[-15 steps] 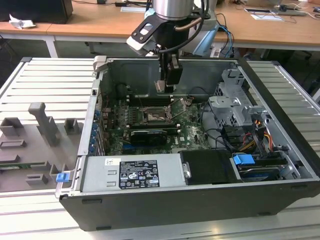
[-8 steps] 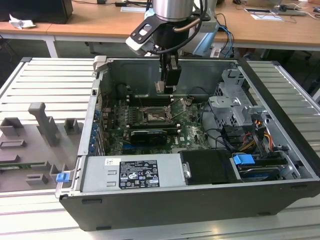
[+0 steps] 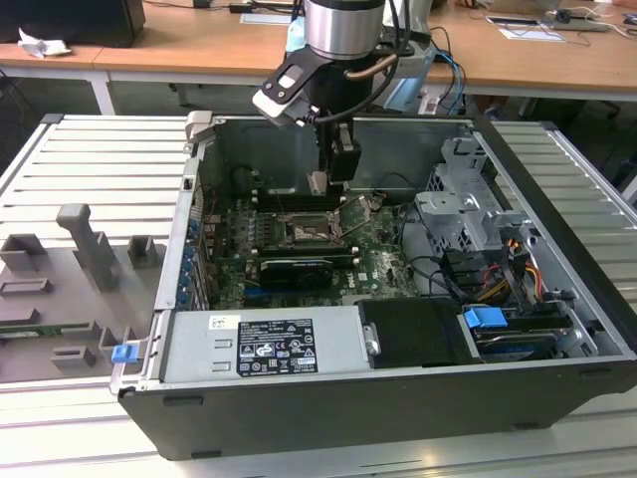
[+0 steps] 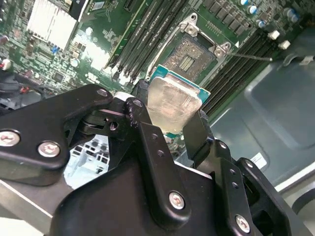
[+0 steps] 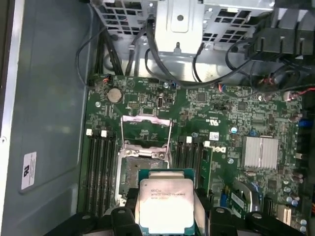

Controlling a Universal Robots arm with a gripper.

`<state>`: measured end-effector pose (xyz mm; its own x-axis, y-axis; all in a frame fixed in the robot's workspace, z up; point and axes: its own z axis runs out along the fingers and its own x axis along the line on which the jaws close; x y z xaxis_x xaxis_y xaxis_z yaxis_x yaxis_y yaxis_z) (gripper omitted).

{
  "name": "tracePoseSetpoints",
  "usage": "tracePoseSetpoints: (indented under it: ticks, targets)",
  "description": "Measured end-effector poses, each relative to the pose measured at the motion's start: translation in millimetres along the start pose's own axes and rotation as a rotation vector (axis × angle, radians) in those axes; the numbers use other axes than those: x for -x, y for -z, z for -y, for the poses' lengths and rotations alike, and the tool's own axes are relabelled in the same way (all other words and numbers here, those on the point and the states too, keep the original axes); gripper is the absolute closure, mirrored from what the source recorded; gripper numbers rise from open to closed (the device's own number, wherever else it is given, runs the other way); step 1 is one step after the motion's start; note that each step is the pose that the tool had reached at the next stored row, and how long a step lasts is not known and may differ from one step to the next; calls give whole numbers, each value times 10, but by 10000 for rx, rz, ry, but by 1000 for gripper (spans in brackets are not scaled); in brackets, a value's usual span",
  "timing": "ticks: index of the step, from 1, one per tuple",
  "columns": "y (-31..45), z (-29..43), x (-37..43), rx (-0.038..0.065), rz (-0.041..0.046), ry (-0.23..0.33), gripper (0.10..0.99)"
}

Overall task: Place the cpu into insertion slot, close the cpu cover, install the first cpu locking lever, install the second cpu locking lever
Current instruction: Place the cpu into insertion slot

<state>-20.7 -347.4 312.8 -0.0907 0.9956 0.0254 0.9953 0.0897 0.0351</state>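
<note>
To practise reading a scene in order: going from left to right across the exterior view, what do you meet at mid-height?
Grey blocks → gripper, fingers shut on the cpu → drive cage.

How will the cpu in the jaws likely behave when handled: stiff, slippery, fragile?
The cpu is probably stiff: a flat metal-topped plate, unbent between the jaws. Its smooth shiny lid may be slippery. Its thin green edge looks easily chipped.

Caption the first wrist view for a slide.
Gripper holding the cpu near the empty insertion slot on the green motherboard.
</note>
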Motion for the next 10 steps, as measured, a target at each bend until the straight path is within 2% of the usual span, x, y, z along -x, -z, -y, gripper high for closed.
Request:
tracePoseSetpoints:
  ticks: [7, 10]
  targets:
    - [-129, 8, -14, 8, 0, -35, 557]
    - [-234, 23, -14, 14, 3, -235, 557]
